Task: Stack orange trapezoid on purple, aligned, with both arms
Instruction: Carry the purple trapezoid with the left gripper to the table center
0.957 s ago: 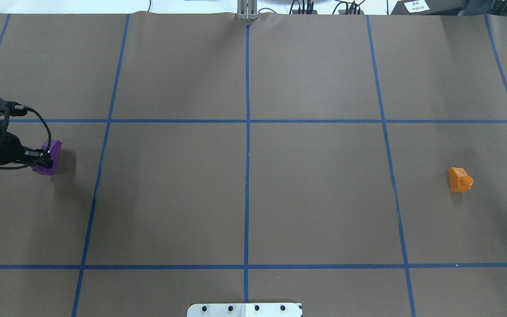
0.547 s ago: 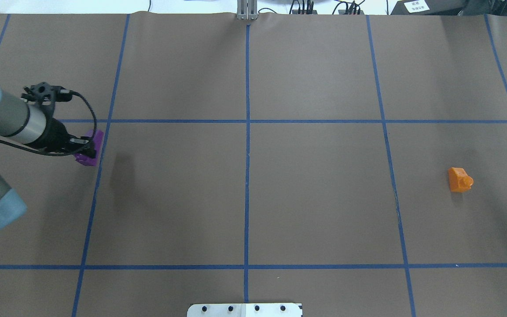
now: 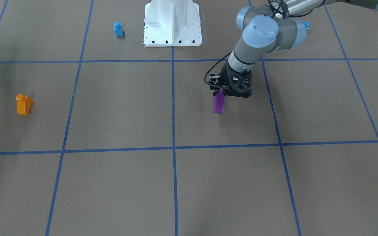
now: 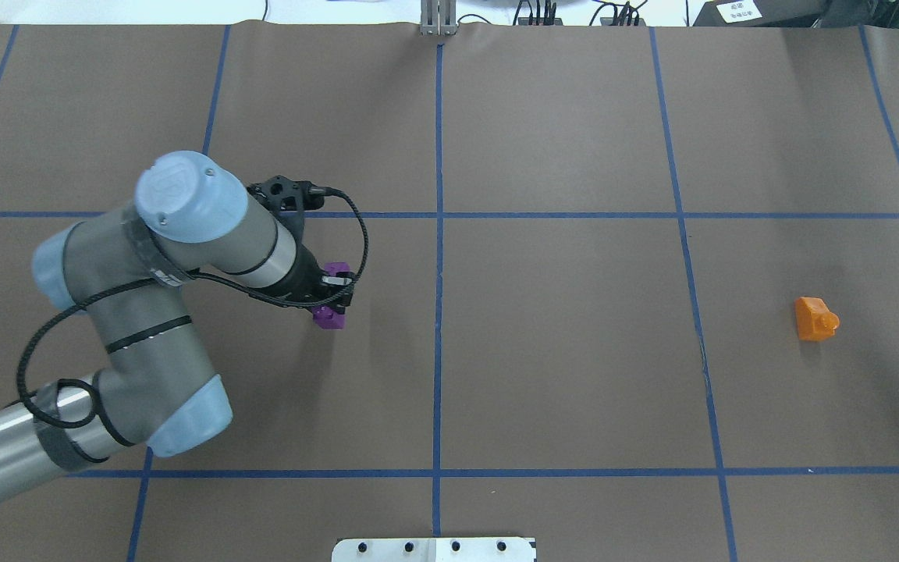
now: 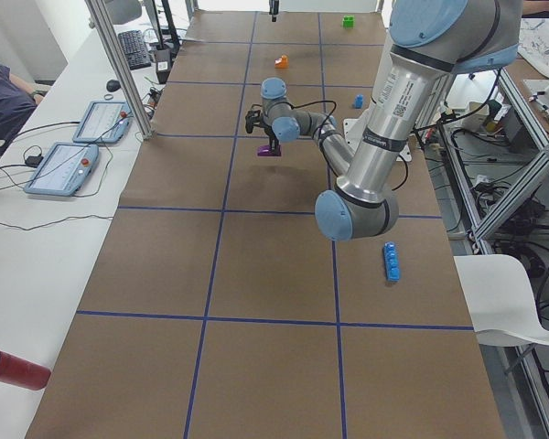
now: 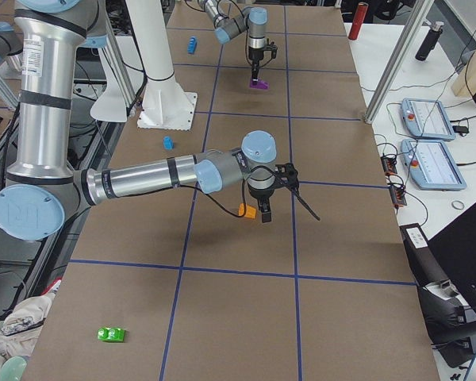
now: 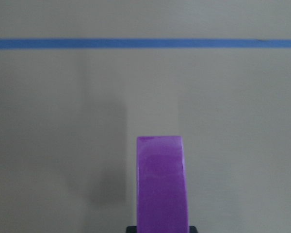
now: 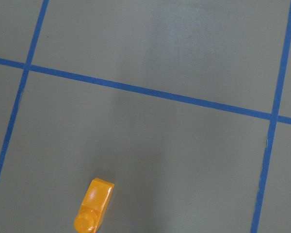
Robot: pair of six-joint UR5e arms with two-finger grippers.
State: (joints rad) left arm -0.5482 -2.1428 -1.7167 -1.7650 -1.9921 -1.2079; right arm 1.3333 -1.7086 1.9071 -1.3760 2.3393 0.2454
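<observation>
Print on the white sticker (image 5: 395, 90) along my left arm (image 4: 145, 328) is too small to read, and so is the writing on the white label (image 4: 738, 11) on dark gear beyond the table's far edge. My left gripper (image 3: 221, 93) is clamped on the purple block (image 3: 219, 104), which hangs long side level from the fingers over the brown paper (image 4: 574, 351). It is in the grid square just left of the centre tape line in the overhead view; whether its underside touches the paper I cannot tell. The orange trapezoid (image 4: 815, 318) sits on the paper well apart from it, far to my right, its round stud showing. My right gripper (image 6: 267, 203) hovers near that block in the side view, but I cannot tell whether it is spread or closed. A small blue one-stud block (image 3: 118, 29) stands near my white base plate (image 3: 172, 36), a long blue brick (image 5: 392, 261) lies on my left side, and a green block (image 6: 110, 334) lies at the table's right end.
</observation>
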